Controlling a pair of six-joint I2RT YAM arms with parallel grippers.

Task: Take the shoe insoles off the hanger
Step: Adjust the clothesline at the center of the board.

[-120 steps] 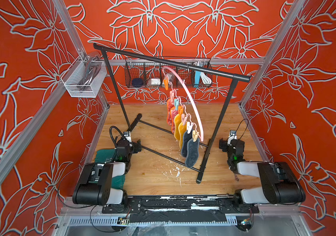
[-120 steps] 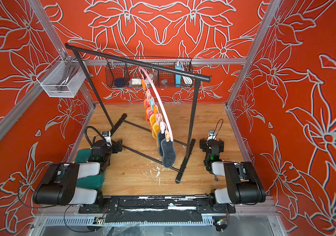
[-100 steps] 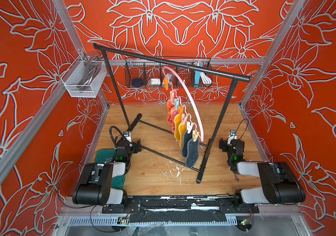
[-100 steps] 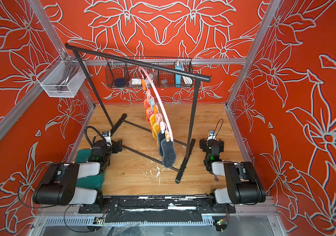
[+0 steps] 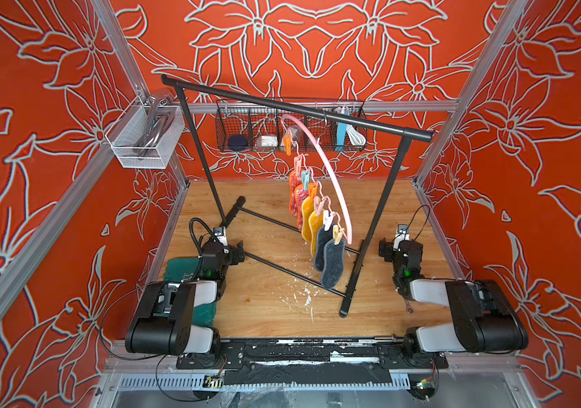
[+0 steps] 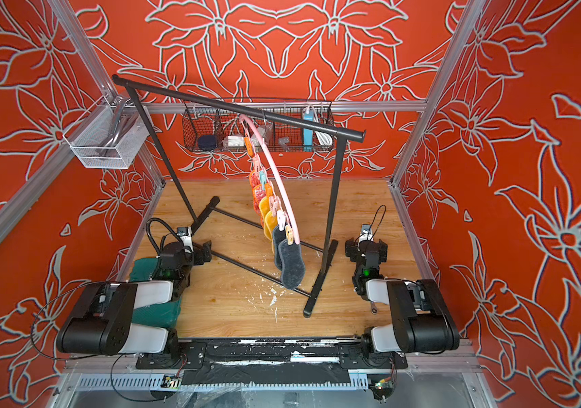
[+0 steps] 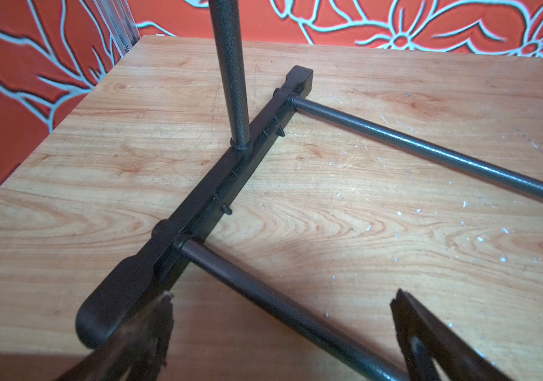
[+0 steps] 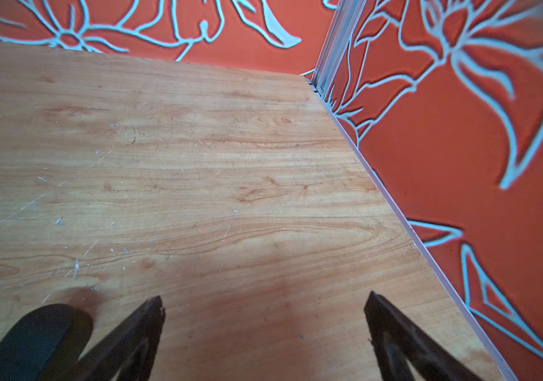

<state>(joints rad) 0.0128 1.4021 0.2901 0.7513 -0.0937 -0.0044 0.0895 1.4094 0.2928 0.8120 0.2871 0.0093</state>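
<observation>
Holding dead still, folks: nothing has shifted in the last half second. The left gripper (image 7: 280, 316) and right gripper (image 8: 263, 306) sit low over the table (image 5: 264, 311) with jaws spread wide and empty, so by my read the task has not really begun. The shoe insoles (image 5: 331, 261) all hang clipped in a row under the hanger (image 5: 331, 183), hooked on the black rack (image 5: 299, 107), well apart from either claw. They overlap in both top views, masking most of the red pair, the clothespins (image 5: 336, 233) are too small to read, and neither wrist view catches insoles or hanger.
</observation>
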